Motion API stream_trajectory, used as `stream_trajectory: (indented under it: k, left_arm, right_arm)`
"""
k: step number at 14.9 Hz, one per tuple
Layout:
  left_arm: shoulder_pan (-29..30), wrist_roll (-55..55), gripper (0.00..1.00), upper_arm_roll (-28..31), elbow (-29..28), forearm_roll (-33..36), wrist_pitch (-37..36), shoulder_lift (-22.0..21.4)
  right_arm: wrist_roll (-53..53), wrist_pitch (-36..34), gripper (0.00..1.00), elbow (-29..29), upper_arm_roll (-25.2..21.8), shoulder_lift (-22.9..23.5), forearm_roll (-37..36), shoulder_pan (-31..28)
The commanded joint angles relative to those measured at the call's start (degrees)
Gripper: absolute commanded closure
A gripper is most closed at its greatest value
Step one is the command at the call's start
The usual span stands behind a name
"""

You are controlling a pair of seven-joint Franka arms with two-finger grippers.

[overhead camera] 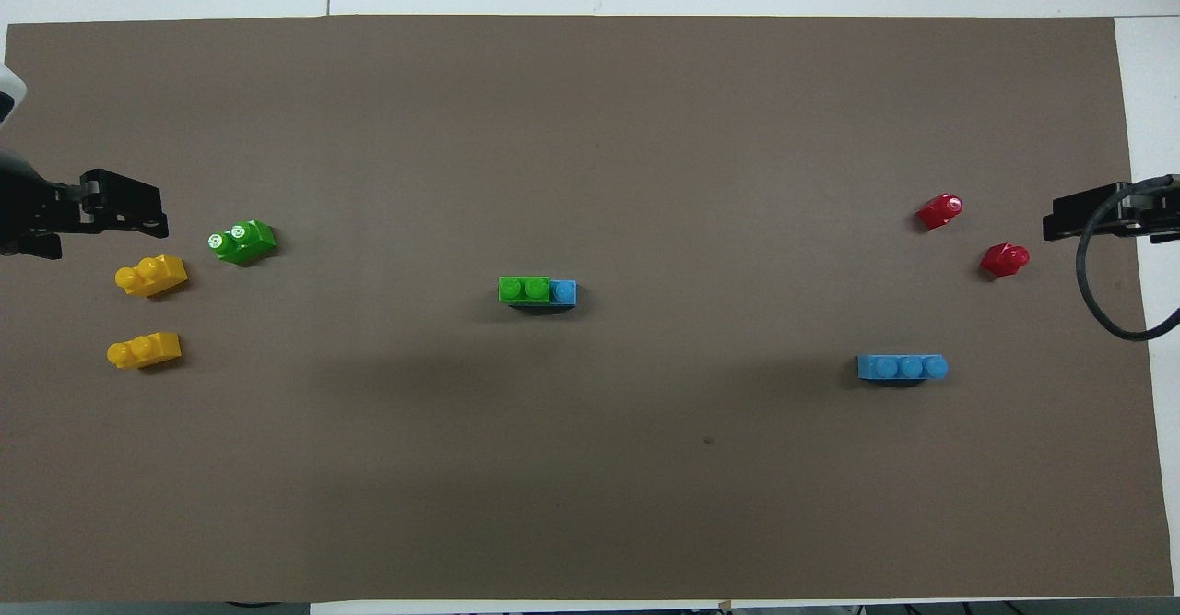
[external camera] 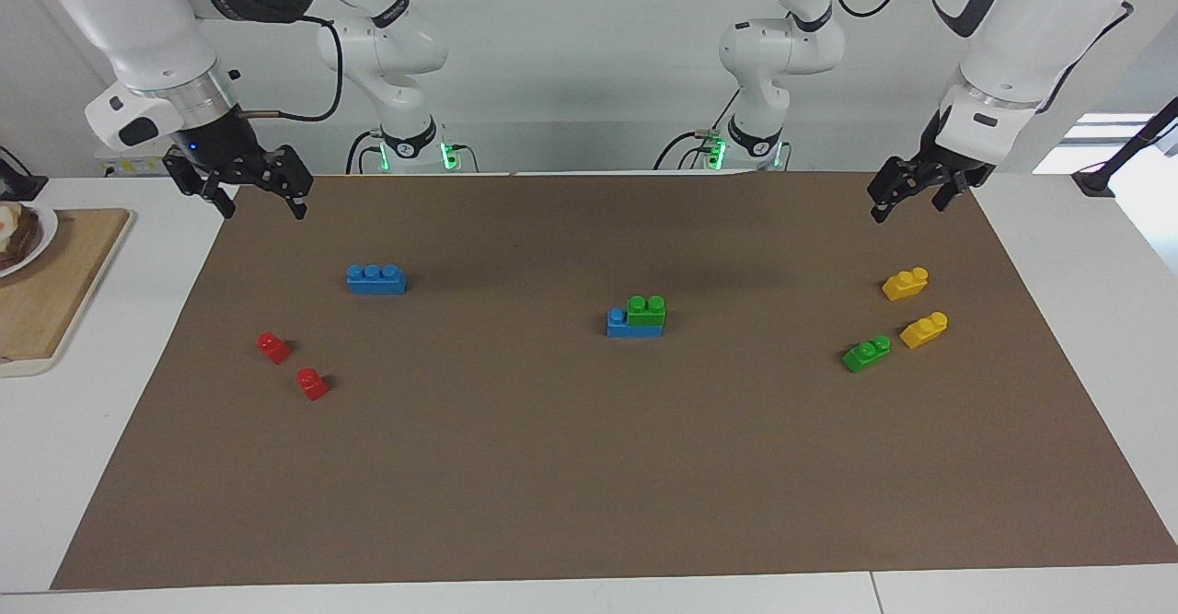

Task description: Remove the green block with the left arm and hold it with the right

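Observation:
A green block (external camera: 646,310) (overhead camera: 524,289) with two studs sits on top of a blue brick (external camera: 618,323) (overhead camera: 563,292) in the middle of the brown mat (external camera: 589,467); one blue stud stays bare beside it. A second green block (external camera: 867,353) (overhead camera: 241,241) lies loose toward the left arm's end. My left gripper (external camera: 909,207) (overhead camera: 147,212) hangs open and holds nothing, above the mat at its own end. My right gripper (external camera: 262,209) (overhead camera: 1060,218) hangs open and holds nothing, above the mat at the right arm's end. Neither touches a brick.
Two yellow bricks (external camera: 905,283) (external camera: 923,330) lie beside the loose green one. A blue three-stud brick (external camera: 376,278) and two red bricks (external camera: 273,347) (external camera: 312,383) lie toward the right arm's end. A wooden board (external camera: 51,292) with a plate (external camera: 23,238) sits off the mat there.

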Motion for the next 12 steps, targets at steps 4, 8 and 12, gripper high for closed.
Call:
stream_trajectory:
  k: [4,8,12]
  left_arm:
    - [-0.4,-3.6,0.0,-0.1,-1.2,-0.6,0.9,-1.6]
    - [-0.4,-3.7,0.0,-0.2,-4.5,-0.7,3.1,-3.1]
    - [-0.7,-6.5,0.0,-0.2,-7.3,-0.7,4.9,-4.4]
  right_arm:
    - [-0.4,0.0,0.0,-0.5,0.6,-0.5,-0.8,-0.8]
    - [-0.7,0.5,0.0,-0.5,0.8,-0.6,-0.2,-0.1]
    - [2.3,0.3,0.0,-0.9,0.9,-0.7,1.3,-0.5]
